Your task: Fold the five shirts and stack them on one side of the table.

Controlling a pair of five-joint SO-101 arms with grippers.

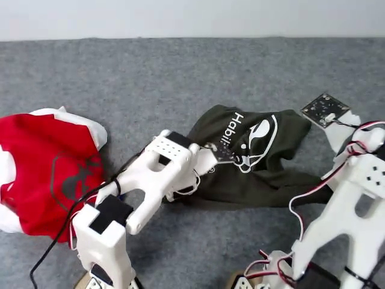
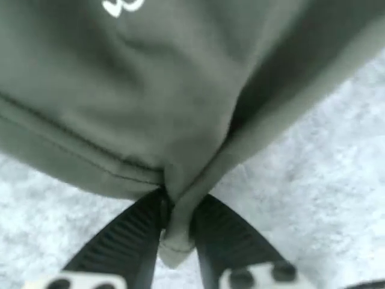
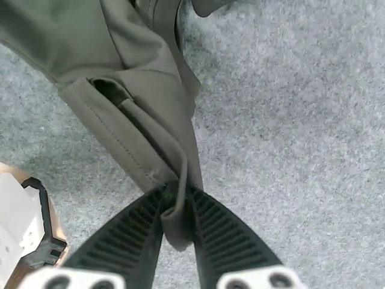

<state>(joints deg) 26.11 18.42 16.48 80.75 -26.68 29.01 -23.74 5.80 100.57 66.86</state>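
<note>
A dark olive shirt [image 1: 252, 158] with a white print lies bunched on the grey table, right of centre. My left gripper [image 1: 210, 158] is at its left side and is shut on a fold of its hem [image 2: 174, 223]. On the right, my right gripper [image 1: 337, 180] is shut on the shirt's other edge, a folded hem [image 3: 174, 211] pinched between black ribbed fingers [image 3: 120, 241]. A red shirt [image 1: 45, 174] with white trim lies crumpled at the table's left edge.
Grey carpet-like table surface [image 1: 180, 78] stretches open behind the shirts. Both arms' bases and wires stand at the near edge [image 1: 271, 271]. A white wall runs along the far edge.
</note>
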